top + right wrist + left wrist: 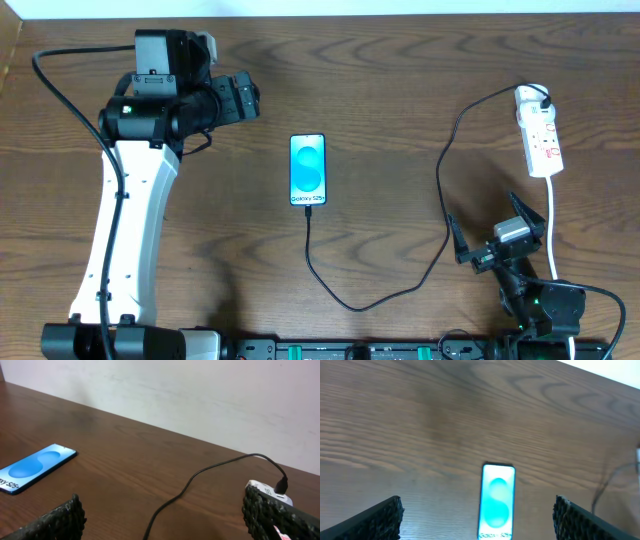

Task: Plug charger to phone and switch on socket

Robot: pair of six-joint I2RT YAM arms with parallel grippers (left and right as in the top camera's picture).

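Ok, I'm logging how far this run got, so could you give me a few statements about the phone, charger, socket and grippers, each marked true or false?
1. The phone lies face up with its screen lit blue. True.
2. The left gripper holds the charger. False: it is open and empty, away from the cable.
3. The charger's plug sits in the socket. True.
4. The right gripper is shut on the socket. False: it is open, apart from the socket.
5. The charger reaches the phone's bottom edge. True.
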